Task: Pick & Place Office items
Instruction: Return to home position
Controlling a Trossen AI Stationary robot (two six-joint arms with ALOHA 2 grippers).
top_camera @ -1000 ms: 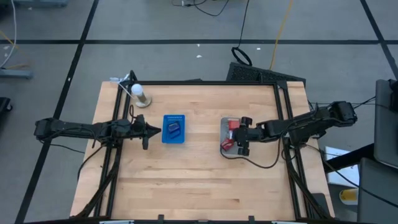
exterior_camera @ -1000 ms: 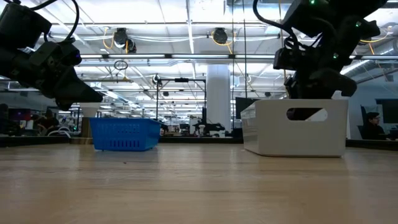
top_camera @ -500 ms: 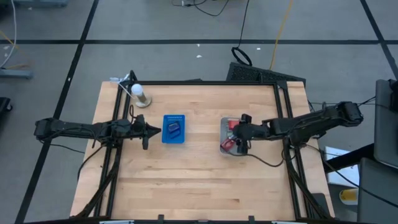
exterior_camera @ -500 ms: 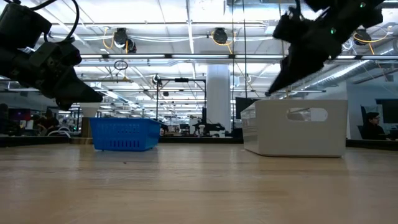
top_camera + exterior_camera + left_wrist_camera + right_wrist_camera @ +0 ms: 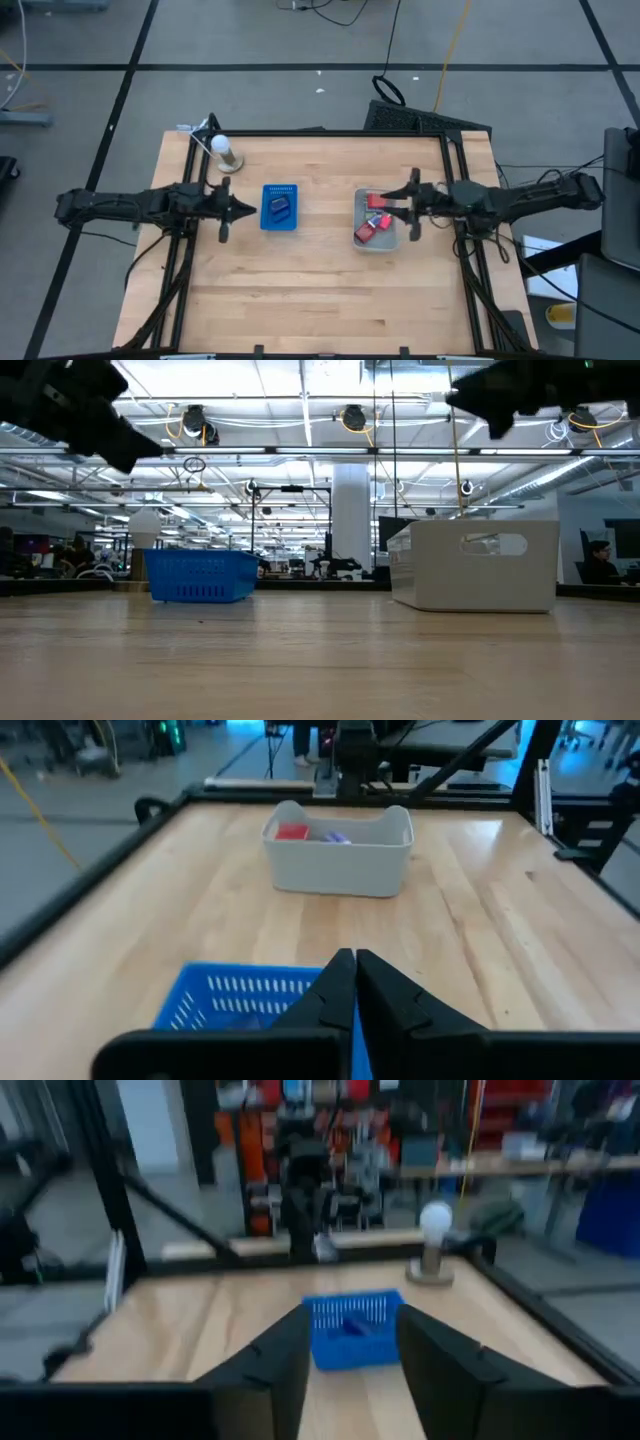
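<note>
The office items show as small red pieces [image 5: 374,222] in the grey bin [image 5: 360,205], also seen as a red piece [image 5: 292,832] and a purple one [image 5: 335,837] in the left wrist view. A dark piece [image 5: 281,207] lies in the blue basket [image 5: 279,190]. My left gripper [image 5: 248,208] hovers shut just left of the basket, its fingers [image 5: 340,982] together and pointing level at it. My right gripper [image 5: 392,208] stands open over the bin's right edge, raised and level, with nothing between its fingers [image 5: 290,1350].
A white bulb on a stand [image 5: 225,152] sits at the far left corner of the wooden table [image 5: 320,290]. Black frame rails [image 5: 455,160] run along the table's sides. Bare wood lies between basket and bin and across the near half.
My right gripper has come up out of the grey bin and drawn back toward the table's right edge, tipping from pointing down to about level. My left gripper has risen beside the blue basket. Basket and bin have stayed where they were.
</note>
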